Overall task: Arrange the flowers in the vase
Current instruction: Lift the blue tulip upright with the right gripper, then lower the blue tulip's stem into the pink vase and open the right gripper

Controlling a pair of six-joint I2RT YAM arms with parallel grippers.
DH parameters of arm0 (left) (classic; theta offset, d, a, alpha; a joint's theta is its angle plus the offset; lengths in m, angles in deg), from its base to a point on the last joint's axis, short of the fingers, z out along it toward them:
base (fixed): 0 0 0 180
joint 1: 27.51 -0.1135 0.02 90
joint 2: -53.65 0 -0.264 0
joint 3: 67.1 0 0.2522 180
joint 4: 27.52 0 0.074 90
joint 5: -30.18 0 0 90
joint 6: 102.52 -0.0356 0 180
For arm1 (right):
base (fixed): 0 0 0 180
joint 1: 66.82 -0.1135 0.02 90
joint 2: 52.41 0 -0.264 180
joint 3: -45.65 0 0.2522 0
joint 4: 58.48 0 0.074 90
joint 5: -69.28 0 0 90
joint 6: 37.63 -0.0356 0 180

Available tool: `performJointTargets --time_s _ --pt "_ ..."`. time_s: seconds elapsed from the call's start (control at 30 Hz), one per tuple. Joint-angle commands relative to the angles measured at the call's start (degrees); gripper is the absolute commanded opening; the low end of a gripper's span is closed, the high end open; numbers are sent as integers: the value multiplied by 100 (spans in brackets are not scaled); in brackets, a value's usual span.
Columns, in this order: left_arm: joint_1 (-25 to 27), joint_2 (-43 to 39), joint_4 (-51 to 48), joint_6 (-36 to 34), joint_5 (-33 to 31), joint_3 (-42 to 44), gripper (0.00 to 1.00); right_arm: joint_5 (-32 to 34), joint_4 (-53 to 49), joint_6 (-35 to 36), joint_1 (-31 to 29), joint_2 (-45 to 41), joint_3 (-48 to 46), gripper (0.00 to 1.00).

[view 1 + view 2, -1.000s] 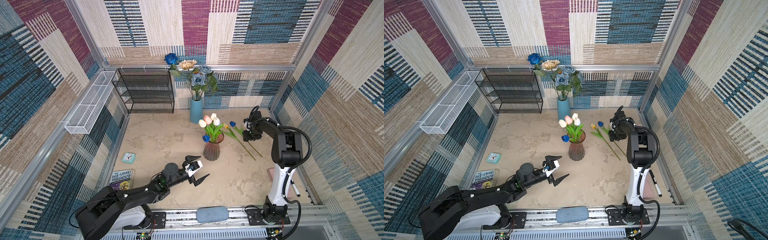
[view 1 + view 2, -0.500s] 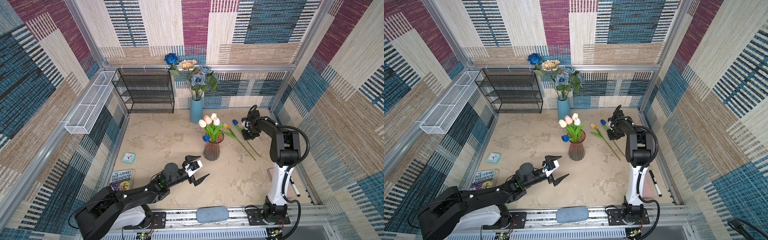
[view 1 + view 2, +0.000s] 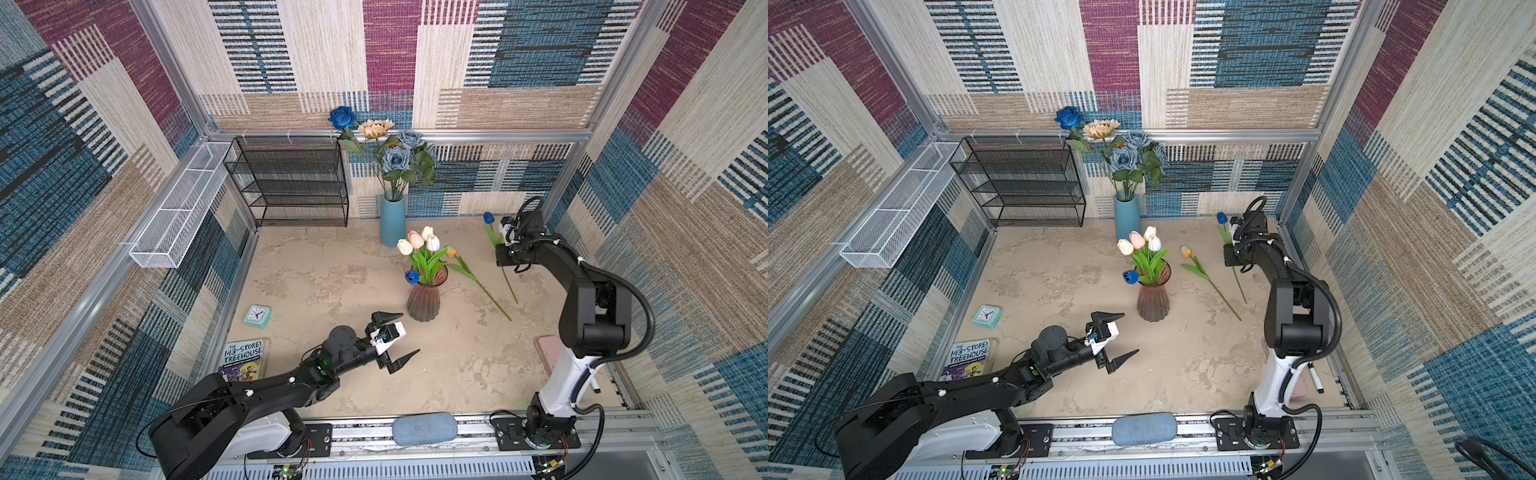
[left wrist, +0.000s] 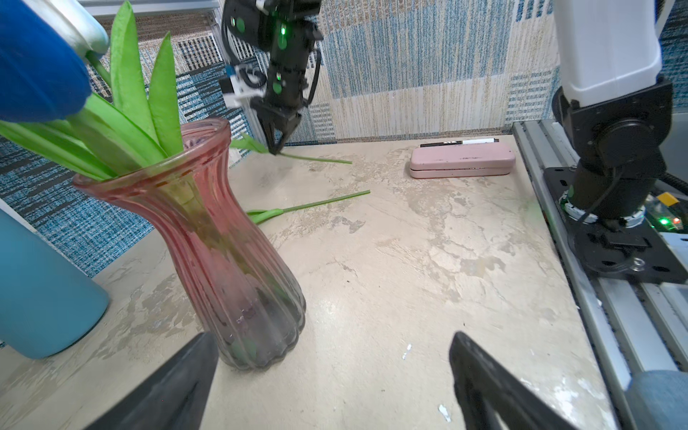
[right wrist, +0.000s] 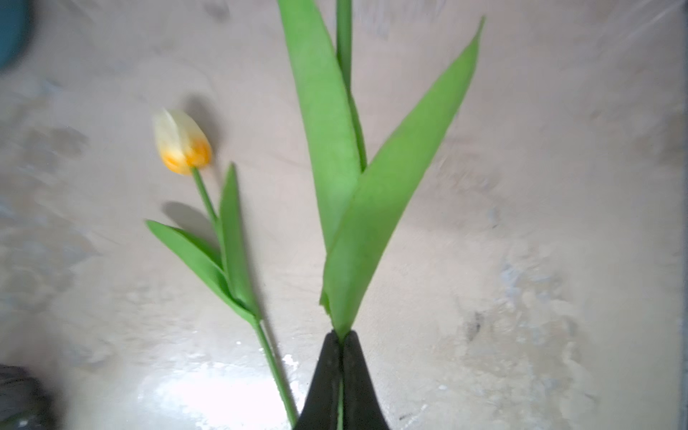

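I'm running a robotics lab test cell: silver aluminium frame bars (image 3: 498,135) hold patchwork woven wall panels (image 3: 390,62) around a beige mottled tabletop (image 3: 332,270), and black arm bases (image 3: 536,434) bolt onto a slotted metal rail (image 3: 357,432).

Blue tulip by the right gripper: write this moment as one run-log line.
right gripper: shut on blue tulip stem | left gripper: open, near pink vase | yellow tulip: on table

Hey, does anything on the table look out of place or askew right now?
The yellow tulip lies flat on the table beside the pink vase instead of in it. In the vase, one blue tulip droops over the rim, below the others. The right hand grips a second blue tulip.
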Motion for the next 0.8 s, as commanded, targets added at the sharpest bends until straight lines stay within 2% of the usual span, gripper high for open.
performJointTargets --time_s 0.0,0.23,0.33,0.5,0.57,0.67,0.77 --pt "6 -2 86 -18 140 -26 100 -769 1162 -274 -10 -706 -434 0" --pt "68 -539 -307 137 624 -300 100 -2355 3347 -908 -10 -2492 -1813 0" --pt "68 -775 -315 383 582 -564 100 -3072 4056 -1236 -84 -2989 -2095 0" --pt "68 -829 474 676 107 -775 100 -3381 5091 -1391 -687 -3687 -2415 0" --pt "55 -795 642 624 -431 -874 100 -3480 5651 -1497 -1024 -3821 -2561 0" --pt "-52 -910 475 566 -963 -1017 100 -3511 6636 -1874 -1401 -3914 -2851 0" --pt "-142 -1020 219 503 -1186 -1112 100 -3551 7616 -2213 -1731 -3882 -3174 0"
